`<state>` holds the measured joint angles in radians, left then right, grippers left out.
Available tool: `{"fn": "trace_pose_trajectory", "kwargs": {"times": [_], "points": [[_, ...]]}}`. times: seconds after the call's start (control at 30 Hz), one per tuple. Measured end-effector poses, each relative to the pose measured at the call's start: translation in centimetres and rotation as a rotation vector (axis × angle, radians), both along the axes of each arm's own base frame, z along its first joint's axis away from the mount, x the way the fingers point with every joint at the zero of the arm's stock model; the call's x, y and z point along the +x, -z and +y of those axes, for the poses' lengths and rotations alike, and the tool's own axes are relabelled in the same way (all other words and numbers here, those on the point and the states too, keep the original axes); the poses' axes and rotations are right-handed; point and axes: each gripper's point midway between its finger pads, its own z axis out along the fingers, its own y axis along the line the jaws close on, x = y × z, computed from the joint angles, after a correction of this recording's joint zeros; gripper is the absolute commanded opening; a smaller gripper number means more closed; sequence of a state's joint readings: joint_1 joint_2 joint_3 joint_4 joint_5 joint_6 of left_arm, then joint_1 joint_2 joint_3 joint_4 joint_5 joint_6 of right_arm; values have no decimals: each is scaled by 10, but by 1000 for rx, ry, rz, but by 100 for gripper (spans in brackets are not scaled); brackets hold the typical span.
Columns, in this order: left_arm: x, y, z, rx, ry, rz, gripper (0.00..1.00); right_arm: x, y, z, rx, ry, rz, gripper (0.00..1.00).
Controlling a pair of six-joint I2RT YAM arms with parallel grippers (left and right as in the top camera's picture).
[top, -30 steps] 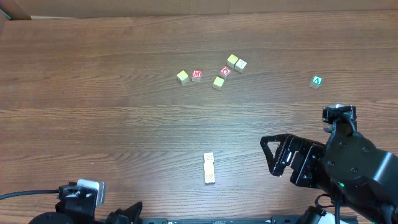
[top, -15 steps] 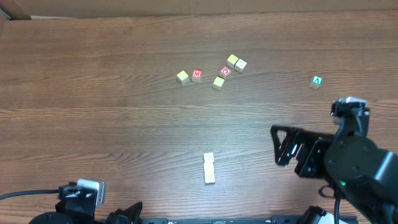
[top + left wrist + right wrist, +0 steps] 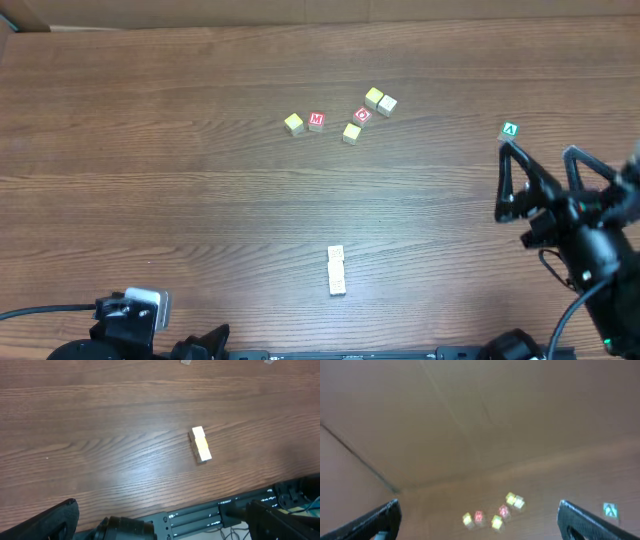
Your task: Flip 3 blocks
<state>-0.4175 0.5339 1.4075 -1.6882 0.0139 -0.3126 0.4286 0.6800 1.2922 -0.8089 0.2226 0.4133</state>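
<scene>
Overhead: left hand [image 3: 200, 342] mostly cut off, wide; right hand [image 3: 538, 150] wide, empty; marks on blocks [image 3: 337, 271] only partly readable.

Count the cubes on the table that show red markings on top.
2. The red M cube sits on the left of the far cluster, beside a yellow cube. The red-ringed cube sits to its right. Any red faces turned down would be hidden.

Matte black right end effector [image 3: 545, 172], triangular and open-framed; black left arm [image 3: 125, 330] bears a white module [image 3: 142, 298] and dark cable [image 3: 40, 313].
</scene>
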Motion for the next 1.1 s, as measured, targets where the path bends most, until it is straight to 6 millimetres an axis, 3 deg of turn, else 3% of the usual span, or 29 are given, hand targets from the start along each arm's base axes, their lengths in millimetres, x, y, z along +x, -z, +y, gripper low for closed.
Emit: {"fn": "trace_pose_trajectory", "kwargs": {"times": [0.13, 0.4, 0.57, 0.83, 1.1], "points": [[0, 0, 0, 0, 0, 0, 100, -3, 28, -4, 2, -17, -138, 100], [0, 0, 0, 1, 0, 1, 100, 4, 114, -5, -31, -40, -270, 100], [0, 0, 0, 1, 0, 2, 100, 9, 156, 0, -127, -77, -349, 100], [0, 0, 0, 1, 0, 2, 100, 16, 203, 3, -219, -92, -326, 100], [0, 0, 0, 1, 0, 2, 100, 23, 222, -15, -143, 17, -264, 100]]}}
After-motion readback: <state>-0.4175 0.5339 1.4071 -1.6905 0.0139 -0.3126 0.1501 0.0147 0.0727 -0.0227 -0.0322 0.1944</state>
